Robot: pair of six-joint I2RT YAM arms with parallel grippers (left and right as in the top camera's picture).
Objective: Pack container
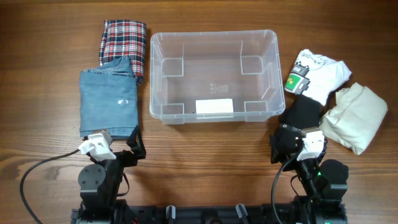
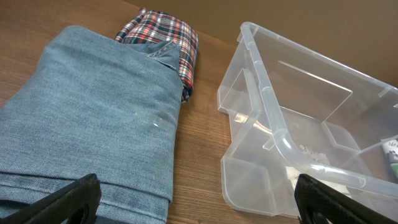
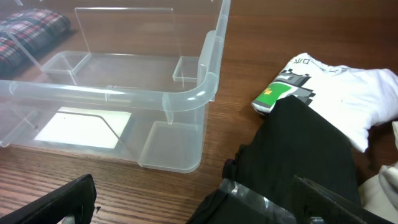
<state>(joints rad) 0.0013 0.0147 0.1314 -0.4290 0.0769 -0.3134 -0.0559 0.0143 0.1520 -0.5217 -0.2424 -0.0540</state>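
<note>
The container (image 1: 155, 93) is a clear plastic bin in the middle of the table, with only a white label (image 1: 214, 107) on its base. It also shows in the left wrist view (image 2: 273, 134) and the right wrist view (image 3: 186, 98). Folded blue jeans (image 1: 109, 102) lie to its left, with a plaid cloth (image 1: 124, 43) behind them. A white printed T-shirt (image 1: 320, 71), a black garment (image 1: 303, 112) and a beige cloth (image 1: 356, 118) lie to its right. My left gripper (image 2: 196, 205) is open at the near edge of the jeans (image 2: 93, 124). My right gripper (image 3: 199, 205) is open, above the near end of the black garment (image 3: 305, 149).
The table is brown wood (image 1: 211, 162). Both arm bases stand at the front edge, with black cables trailing beside them (image 1: 28, 180). The plaid cloth (image 2: 165, 37) partly tucks under the top of the jeans.
</note>
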